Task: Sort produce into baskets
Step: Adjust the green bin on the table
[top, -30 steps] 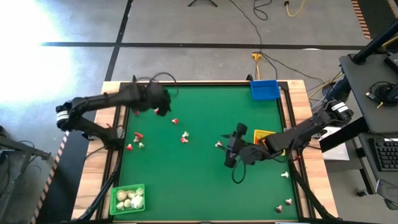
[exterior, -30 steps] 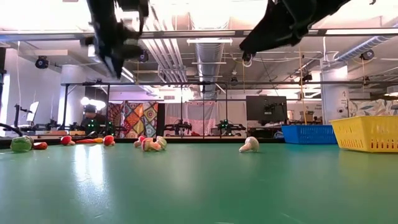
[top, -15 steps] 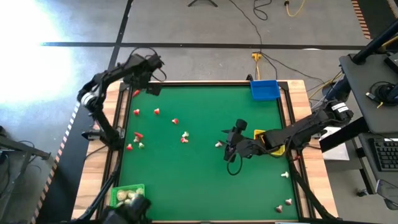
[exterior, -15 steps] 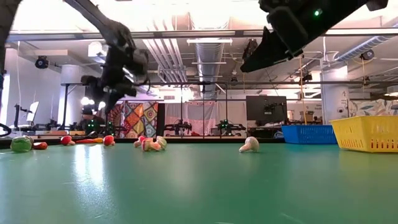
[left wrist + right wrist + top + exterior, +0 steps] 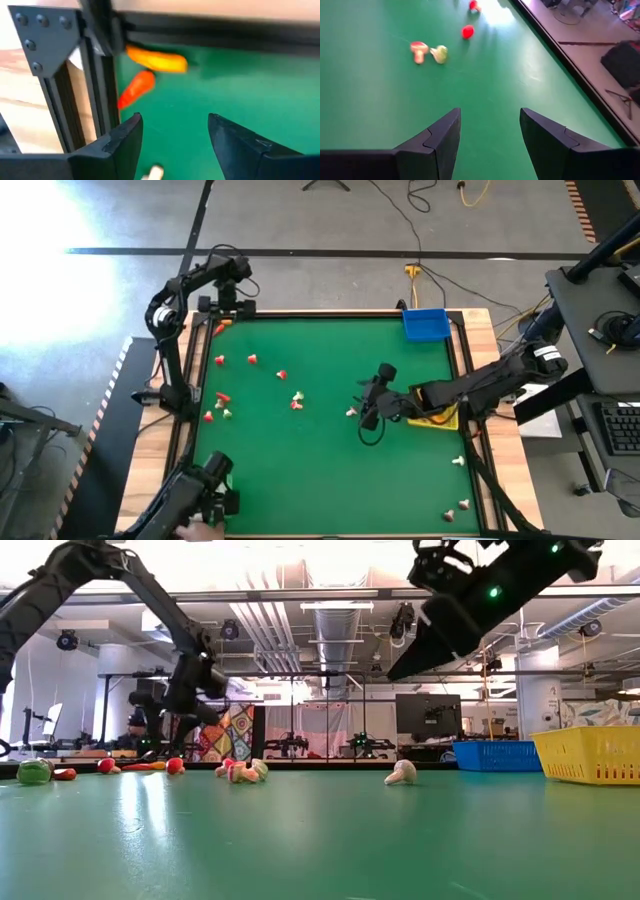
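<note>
While left gripper [image 5: 172, 135] gapes wide, orange carrot [image 5: 136, 88] lies just beyond fingers [image 5: 122, 140], untouched

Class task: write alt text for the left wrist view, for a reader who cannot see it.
The left pincer, open and empty, hovers over the green table near its black corner frame. Ahead lie a yellow piece and an orange carrot.
</note>
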You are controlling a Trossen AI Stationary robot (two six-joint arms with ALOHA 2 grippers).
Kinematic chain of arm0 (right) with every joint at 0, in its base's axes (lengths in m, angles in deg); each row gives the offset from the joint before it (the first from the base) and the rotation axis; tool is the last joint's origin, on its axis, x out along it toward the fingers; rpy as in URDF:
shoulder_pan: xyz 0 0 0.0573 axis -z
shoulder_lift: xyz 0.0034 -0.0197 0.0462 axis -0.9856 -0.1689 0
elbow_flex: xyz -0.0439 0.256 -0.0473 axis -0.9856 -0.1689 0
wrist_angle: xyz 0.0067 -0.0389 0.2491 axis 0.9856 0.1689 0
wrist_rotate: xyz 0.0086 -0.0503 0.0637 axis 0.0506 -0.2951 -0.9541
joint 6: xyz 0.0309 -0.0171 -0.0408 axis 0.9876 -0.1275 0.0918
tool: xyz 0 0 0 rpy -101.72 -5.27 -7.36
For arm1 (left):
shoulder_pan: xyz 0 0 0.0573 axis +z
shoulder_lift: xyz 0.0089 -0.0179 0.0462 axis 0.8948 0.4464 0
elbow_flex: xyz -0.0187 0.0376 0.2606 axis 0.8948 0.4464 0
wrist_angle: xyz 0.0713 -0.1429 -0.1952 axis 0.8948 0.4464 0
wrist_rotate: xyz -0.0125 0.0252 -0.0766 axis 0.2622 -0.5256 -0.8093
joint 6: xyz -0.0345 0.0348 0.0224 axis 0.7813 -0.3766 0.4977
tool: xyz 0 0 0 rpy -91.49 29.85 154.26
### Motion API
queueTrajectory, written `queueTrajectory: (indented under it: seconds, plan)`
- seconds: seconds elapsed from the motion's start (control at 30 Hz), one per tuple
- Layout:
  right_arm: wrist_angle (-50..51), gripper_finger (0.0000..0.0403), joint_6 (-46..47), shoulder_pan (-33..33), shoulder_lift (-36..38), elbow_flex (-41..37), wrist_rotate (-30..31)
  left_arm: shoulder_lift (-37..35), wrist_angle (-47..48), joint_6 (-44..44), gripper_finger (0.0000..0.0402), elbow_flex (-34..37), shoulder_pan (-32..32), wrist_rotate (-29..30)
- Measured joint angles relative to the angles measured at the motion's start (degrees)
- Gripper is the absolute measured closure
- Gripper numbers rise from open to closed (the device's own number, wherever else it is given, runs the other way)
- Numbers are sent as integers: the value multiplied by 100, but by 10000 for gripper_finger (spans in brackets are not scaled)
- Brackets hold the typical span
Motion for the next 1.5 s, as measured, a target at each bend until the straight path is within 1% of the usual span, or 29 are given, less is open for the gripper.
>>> queueTrajectory:
  seconds: [0.07,0.17,0.23,0.33,0.43,0.5,0.57,0.63,0.7,0.83,0.93,1.0,1.07,1.2,1.37,1.5]
  plan:
    - [-56,206,-53,112,0,-72,0,15,-207,201,201,-2,2,101]
    - [-311,206,-186,279,0,-184,0,28,-415,353,208,-22,-14,75]
    - [-472,206,-293,390,0,-223,-15,40,-495,603,210,-13,-12,64]
    - [-637,206,-378,550,0,-234,-254,131,-543,1012,210,-22,14,1]
    - [-798,206,-510,686,0,-234,-585,275,-666,1088,210,-9,9,-218]
    - [-928,206,-607,760,0,-234,-768,283,-848,951,211,-10,-65,-14]
    - [-1053,206,-713,826,0,-234,-911,269,-830,932,214,-11,-181,412]
    - [-1197,206,-827,893,0,-234,-1019,218,-792,1012,223,-9,-323,776]
    - [-1354,206,-909,966,0,-242,-1150,136,-714,1213,235,-9,-439,991]
    - [-1827,206,-991,1160,-70,-352,-1648,84,-712,1998,261,40,-673,1320]
    - [-2187,206,-1069,1319,-234,-483,-2170,53,-744,2923,276,154,-896,1750]
    - [-2268,206,-1105,1410,-341,-497,-2415,45,-782,3541,282,304,-1062,1985]
    - [-2286,206,-1110,1468,-432,-503,-2462,45,-926,4114,284,490,-1192,2124]
    - [-2288,206,-1117,1525,-546,-525,-2459,41,-1334,5055,284,837,-1332,2200]
    - [-2280,206,-1165,1542,-577,-635,-2511,34,-1395,6226,284,1012,-1364,2206]
    - [-2301,207,-1182,1579,-577,-649,-2509,32,-1656,6652,284,1140,-1388,2359]
